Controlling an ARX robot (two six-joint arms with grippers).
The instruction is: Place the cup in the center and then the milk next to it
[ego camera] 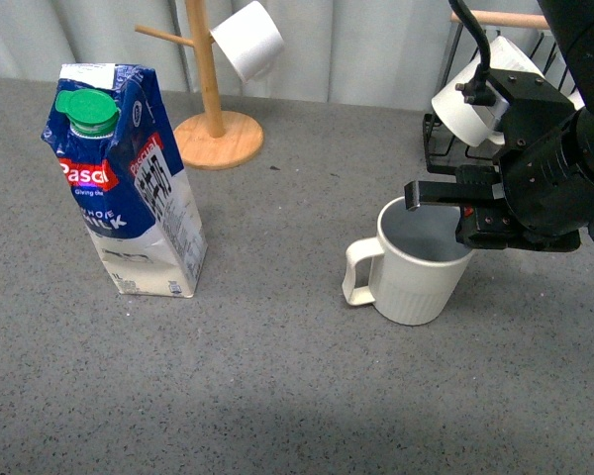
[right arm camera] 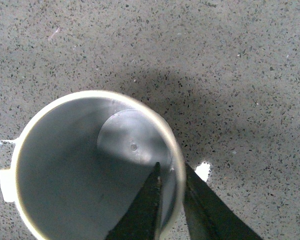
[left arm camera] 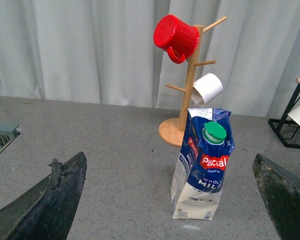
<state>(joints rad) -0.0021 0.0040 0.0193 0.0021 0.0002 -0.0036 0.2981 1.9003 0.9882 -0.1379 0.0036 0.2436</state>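
Note:
The ribbed cream-white cup point(ego camera: 412, 272) stands on the grey tabletop right of the middle, handle pointing left. My right gripper point(ego camera: 465, 213) is slightly open astride the cup's right rim, one finger inside and one outside; the right wrist view shows the rim point(right arm camera: 174, 165) loosely between the fingers point(right arm camera: 150, 205) and the greyish inside. The blue and white Pascal milk carton point(ego camera: 129, 178) with its green cap stands upright at the left; it also shows in the left wrist view point(left arm camera: 202, 172). My left gripper point(left arm camera: 172, 210) is open and empty, short of the carton.
A wooden mug tree point(ego camera: 210, 94) with a smooth white cup point(ego camera: 247, 40) stands at the back; the left wrist view shows a red mug point(left arm camera: 176, 37) on it. A black rack point(ego camera: 475, 109) holding another white cup stands at the back right.

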